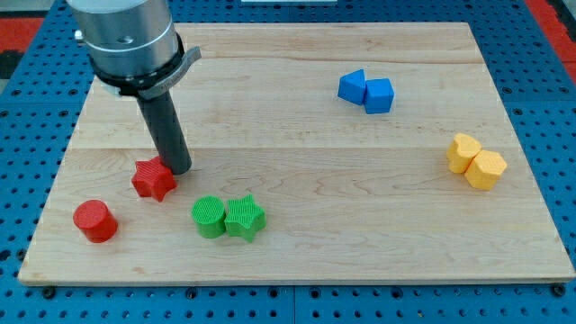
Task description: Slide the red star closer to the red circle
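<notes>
Nearest the view's bottom edge, toward the bottom-left corner of the wooden board [297, 261], stands the red circle [94, 220]. Just to its right along the same edge sit the green circle [208, 216] and the green star [244, 218], touching each other. A little farther in, up and to the right of the red circle and close to it without touching, lies the red star [153, 179]. My tip [179, 169] rests against the star's upper right side, with the dark rod rising toward the top-left corner. There are no fingers here to be apart or together, only the bare rod end. Farther back, near the right edge, two yellow blocks [476, 161] press together. Farthest off, toward the top edge and right of centre, two blue blocks [366, 90] sit side by side, touching.
</notes>
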Available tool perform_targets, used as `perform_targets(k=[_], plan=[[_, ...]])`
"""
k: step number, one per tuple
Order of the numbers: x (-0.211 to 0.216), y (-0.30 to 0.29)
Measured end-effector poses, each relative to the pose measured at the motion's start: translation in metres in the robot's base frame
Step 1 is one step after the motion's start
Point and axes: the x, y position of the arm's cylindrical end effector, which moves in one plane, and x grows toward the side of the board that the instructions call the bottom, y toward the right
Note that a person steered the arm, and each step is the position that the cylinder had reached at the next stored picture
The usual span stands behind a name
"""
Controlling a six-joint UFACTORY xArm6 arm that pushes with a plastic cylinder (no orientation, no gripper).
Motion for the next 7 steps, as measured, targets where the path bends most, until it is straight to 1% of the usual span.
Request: perform_targets(k=[1, 2, 4, 6, 7], plan=[[0.014, -0.001], [0.026, -0.015], [0.034, -0.043], [0.037, -0.043], [0.048, -0.043]])
